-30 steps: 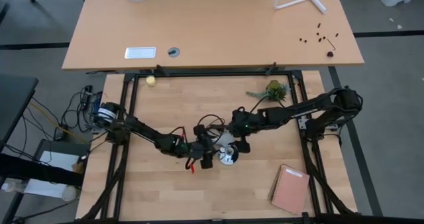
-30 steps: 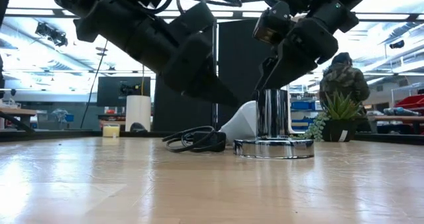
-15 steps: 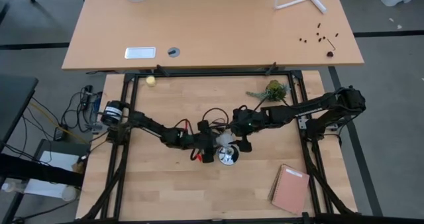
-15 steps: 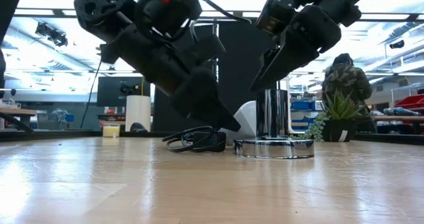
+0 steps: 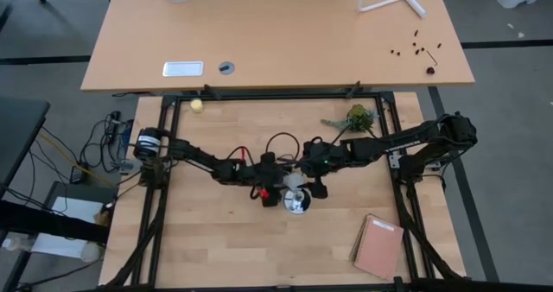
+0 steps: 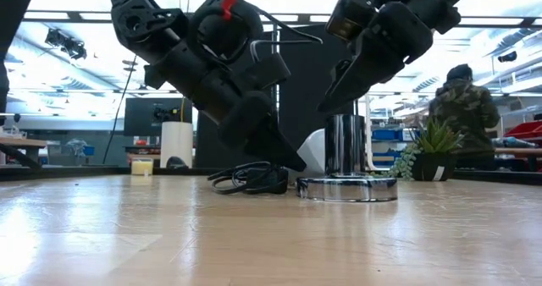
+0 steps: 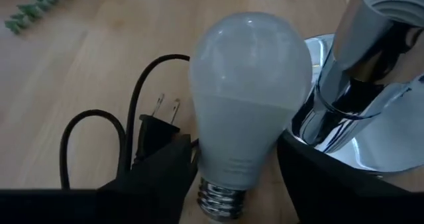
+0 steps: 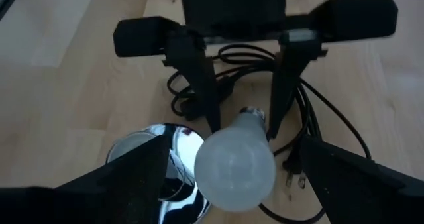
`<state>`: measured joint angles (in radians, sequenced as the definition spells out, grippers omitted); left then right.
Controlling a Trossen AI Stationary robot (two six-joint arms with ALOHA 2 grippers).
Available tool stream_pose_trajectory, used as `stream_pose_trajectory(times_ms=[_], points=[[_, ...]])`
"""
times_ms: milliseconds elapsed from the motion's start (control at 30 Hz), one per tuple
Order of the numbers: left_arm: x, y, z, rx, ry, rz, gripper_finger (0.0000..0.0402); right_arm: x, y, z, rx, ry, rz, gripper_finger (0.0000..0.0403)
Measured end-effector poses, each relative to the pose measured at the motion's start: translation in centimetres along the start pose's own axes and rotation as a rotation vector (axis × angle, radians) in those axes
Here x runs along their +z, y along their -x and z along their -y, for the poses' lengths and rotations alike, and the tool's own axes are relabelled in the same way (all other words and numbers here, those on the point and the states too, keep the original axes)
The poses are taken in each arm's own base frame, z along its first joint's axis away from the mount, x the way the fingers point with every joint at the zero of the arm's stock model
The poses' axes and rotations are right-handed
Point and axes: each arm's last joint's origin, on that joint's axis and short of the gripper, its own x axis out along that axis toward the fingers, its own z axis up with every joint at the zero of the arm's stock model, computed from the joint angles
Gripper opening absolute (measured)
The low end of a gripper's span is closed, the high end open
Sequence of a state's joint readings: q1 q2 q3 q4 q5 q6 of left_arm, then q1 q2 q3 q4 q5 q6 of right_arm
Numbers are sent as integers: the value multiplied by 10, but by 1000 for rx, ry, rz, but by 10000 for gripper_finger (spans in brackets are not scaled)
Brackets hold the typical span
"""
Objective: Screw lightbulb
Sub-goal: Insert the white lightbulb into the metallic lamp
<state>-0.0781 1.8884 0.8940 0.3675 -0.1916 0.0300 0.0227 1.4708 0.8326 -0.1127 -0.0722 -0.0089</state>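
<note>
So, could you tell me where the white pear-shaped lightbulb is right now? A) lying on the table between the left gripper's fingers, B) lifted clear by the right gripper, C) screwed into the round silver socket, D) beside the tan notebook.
A: the white pear-shaped lightbulb lies by the black cord, the left gripper's fingers straddling its screw base.

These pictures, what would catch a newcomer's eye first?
The white lightbulb lies on the table between the left gripper's open fingers, right beside the shiny silver socket at the table's middle. The right gripper hovers open just above them, and a black cord coils next to the bulb.
</note>
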Motion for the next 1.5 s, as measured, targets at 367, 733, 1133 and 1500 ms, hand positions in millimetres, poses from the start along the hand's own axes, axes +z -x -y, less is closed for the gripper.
stream_pose_trajectory(times_ms=[367, 733, 1133, 1500], points=[[-3, -5, -1, 2, -40, -4, 202, 1, 0, 0, 1, -4, 15, 348], [-2, -5, -2, 32, -39, 18, 145, 6, 21, 4, -16, -18, 34, 348], [11, 0, -7, 180, -42, 107, 143, 8, 45, 5, -91, -6, 52, 348], [31, 2, -1, 175, -64, 206, 143, -1, 57, -10, -105, 159, -48, 348]])
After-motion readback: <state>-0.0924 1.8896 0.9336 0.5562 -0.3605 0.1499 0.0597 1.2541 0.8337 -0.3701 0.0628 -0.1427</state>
